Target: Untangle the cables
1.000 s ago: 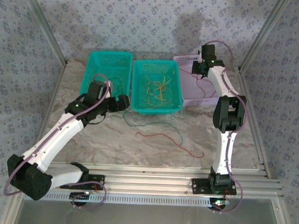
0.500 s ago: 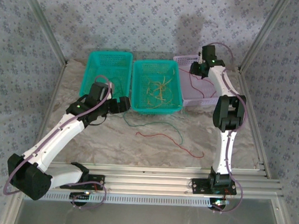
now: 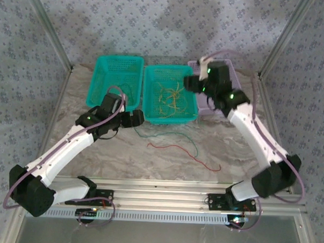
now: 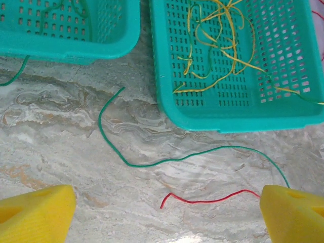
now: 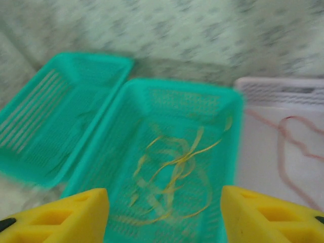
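Cables (image 3: 171,145) loose on surface (image 3: 123,157) near middle basket (image 3: 170,119), yellow ones inside. Left fingers (image 4: 35,215) apart over green strand (image 4: 152,163); right fingers (image 5: 61,217) apart, empty. Pinch one strand, lift slowly.

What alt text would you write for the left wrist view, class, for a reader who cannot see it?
A thin green cable and a shorter red cable lie loose on the marble table, just ahead of the open left gripper. Beyond them, a teal basket of tangled yellow cables stands beside a second teal basket.
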Controlling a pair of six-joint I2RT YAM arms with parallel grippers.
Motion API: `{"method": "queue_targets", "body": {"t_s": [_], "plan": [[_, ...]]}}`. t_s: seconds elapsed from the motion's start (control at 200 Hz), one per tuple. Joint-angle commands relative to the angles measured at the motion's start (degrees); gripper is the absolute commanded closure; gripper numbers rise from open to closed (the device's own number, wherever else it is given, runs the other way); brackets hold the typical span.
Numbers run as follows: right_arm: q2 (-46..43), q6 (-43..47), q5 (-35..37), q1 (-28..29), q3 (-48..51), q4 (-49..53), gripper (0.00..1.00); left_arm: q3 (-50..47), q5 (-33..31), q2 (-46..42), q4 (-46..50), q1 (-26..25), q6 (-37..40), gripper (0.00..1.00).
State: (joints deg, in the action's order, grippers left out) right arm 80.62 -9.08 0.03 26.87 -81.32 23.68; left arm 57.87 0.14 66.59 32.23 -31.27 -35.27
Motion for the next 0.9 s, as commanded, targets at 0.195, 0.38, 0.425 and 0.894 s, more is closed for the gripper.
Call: {"method": "queue_targets", "body": {"t_s": [0.195,0.38,0.425,0.894], "plan": [[-15.89,-7.60,1.04,10.66,26.83,3.80,0.38,-1.88,0.30,-0.47,-2.54,-0.48,-1.21,0.06],[-19.09,-10.16,5.07,16.71,34.28,7.79,0.38,-4.76,-0.04,0.95,-3.05,-2.62,-2.49,0.07],[-19.10,-10.38,6.70,17.31,35.61,8.38,0.37,-5.32,-0.21,1.08,-3.08,-3.17,-2.78,0.07],[-7.32,-10.28,10.25,13.60,38.83,4.98,0.36,-7.91,-1.40,2.91,-3.81,-6.90,-4.97,0.07]]}}
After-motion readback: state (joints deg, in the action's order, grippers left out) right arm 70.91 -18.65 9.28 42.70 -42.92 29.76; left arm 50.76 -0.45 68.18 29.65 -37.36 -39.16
